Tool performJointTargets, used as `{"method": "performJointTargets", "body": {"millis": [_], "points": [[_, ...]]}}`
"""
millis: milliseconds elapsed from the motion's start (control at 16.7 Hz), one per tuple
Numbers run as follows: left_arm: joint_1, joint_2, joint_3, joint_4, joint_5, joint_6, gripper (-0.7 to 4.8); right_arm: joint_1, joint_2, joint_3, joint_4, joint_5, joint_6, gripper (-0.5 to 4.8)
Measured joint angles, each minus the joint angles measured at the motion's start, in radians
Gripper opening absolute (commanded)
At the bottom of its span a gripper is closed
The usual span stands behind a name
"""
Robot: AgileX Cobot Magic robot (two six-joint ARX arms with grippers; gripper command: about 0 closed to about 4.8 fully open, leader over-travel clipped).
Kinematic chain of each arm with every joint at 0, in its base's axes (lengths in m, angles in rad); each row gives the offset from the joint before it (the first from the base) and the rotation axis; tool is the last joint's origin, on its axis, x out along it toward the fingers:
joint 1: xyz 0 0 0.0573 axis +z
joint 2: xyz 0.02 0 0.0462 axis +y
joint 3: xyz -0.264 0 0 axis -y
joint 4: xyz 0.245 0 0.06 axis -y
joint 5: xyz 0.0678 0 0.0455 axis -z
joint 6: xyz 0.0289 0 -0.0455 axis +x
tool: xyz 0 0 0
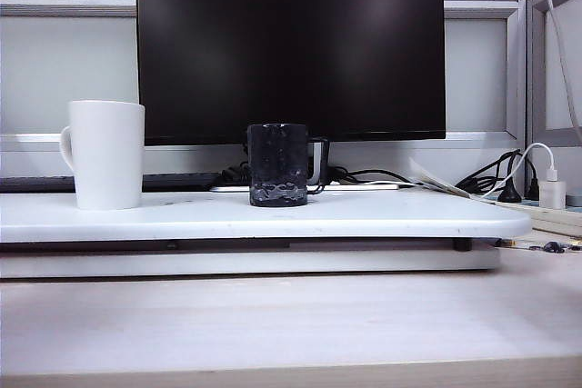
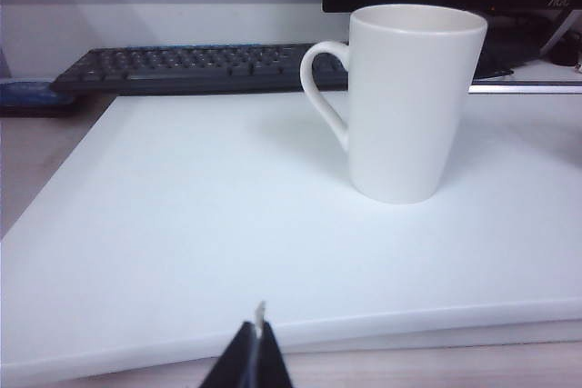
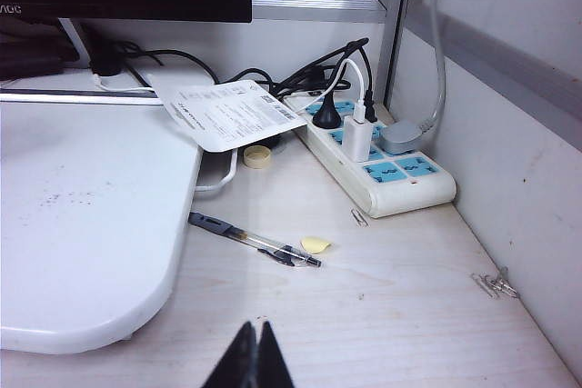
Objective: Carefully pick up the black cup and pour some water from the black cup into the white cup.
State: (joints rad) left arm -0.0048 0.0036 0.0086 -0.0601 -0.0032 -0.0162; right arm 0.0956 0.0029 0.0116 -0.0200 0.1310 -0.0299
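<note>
We see a white board [image 1: 273, 217] on the worktop [image 1: 291, 324], w/ a dark monitor [image 1: 291, 47] behind. The white cup [image 1: 106, 154] stands upright at the board's left, handle facing left. The black cup [image 1: 280, 164] stands upright near the middle, handle to the right, well apart from the white one. Left end effector [image 2: 258, 338] hangs at the board's near edge, fingers pressed together, holding nothing. Right end effector [image 3: 257, 338], likewise closed & empty, sits over bare worktop near a pen [image 3: 255, 240] & power strip [image 3: 382, 161].
</note>
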Motion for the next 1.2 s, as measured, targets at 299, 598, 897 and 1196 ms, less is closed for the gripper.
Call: {"method": "performJointTargets", "body": {"millis": [299, 598, 897, 1196], "points": [[0.000, 0.000, 0.013, 0.105, 0.000, -0.016, 4.79, 0.002, 0.005, 0.089, 0.029, -0.058, 0.000, 1.09], [-0.002, 0.000, 0.179, 0.241, 0.033, -0.269, 4.79, 0.002, 0.119, 0.315, 0.296, -0.064, 0.005, 3.92], [-0.002, 0.175, 0.372, 0.276, 0.116, -0.270, 4.79, 0.002, 0.531, 0.621, 0.426, -0.177, 0.003, 4.10], [-0.002, 0.563, 0.581, 0.303, 0.263, -0.227, 4.79, 0.061, 0.946, 0.828, 0.401, -0.283, 0.003, 4.09]]}}
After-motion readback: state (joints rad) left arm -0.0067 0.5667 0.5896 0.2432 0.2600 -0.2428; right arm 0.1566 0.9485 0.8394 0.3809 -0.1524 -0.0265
